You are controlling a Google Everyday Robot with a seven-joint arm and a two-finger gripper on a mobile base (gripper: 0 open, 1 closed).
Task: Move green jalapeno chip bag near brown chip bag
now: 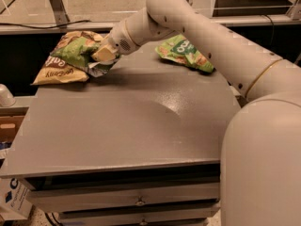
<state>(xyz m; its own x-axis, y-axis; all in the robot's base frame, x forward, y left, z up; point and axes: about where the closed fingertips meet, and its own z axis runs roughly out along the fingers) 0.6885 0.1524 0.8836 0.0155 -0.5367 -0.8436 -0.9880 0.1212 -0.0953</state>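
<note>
Olive-green and crinkled, the green jalapeno chip bag (74, 50) sits at the far left corner of the grey table (131, 131), pinched at its right edge by my gripper (102, 56). The pale fingers are closed on the bag's crumpled white-edged corner, which pokes out just below them.

The bag overlaps the upper part of the brown chip bag (57, 72), which lies flat with its tan-yellow band toward the near side and part of its white lettering showing. The two bags meet or nearly meet - I cannot tell whether the green one rests on the brown one or hangs just above it.

My arm (188, 27) reaches in from the right, crossing over the back of the table. Behind it, near the far right edge and well apart from the other two, lies a brighter green bag (184, 52) with orange patches.

Below the tabletop is a drawer front with a small knob (139, 202) - and a dark shadow falls on the table under my gripper.
</note>
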